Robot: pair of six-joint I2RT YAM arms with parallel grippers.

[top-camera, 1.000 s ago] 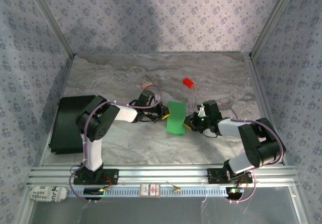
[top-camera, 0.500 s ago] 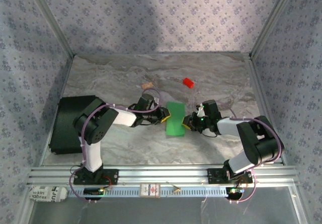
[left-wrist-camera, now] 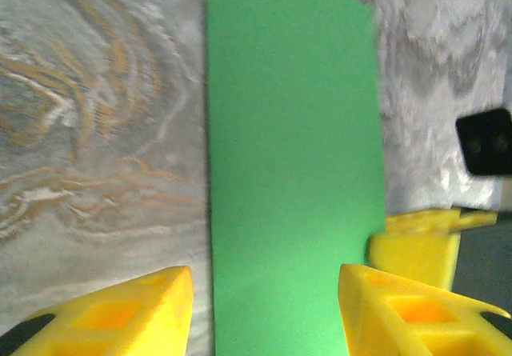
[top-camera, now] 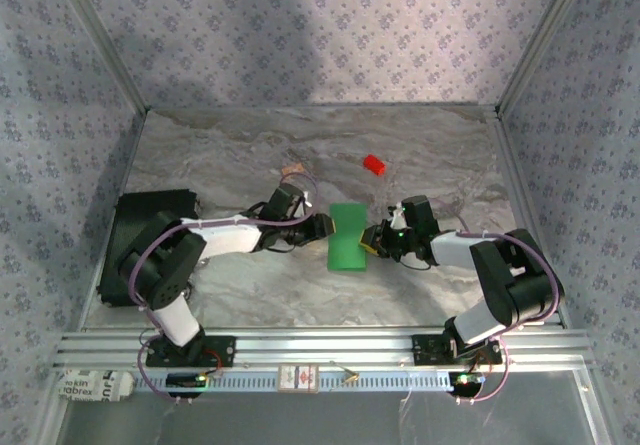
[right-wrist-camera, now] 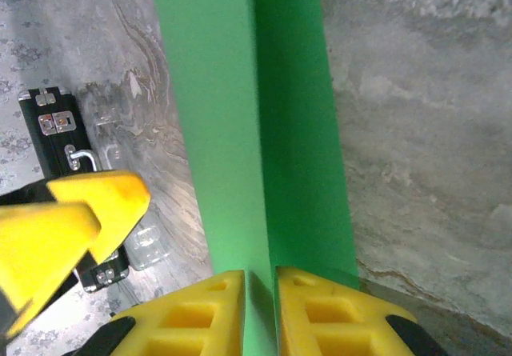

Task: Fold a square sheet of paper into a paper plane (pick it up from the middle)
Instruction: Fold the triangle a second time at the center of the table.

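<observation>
Top external view: the folded green paper (top-camera: 347,235) sits mid-tabletop (top-camera: 240,155). The right end effector (top-camera: 372,240) is clamped on its right edge, and the left end effector (top-camera: 322,227) has its fingers apart at the left edge.

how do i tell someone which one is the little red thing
On the marble table, find the green paper near the middle. Behind it, slightly right, toward the back wall, lies the red block, apart from the paper. It is the only red thing there, far smaller than the paper.
</observation>
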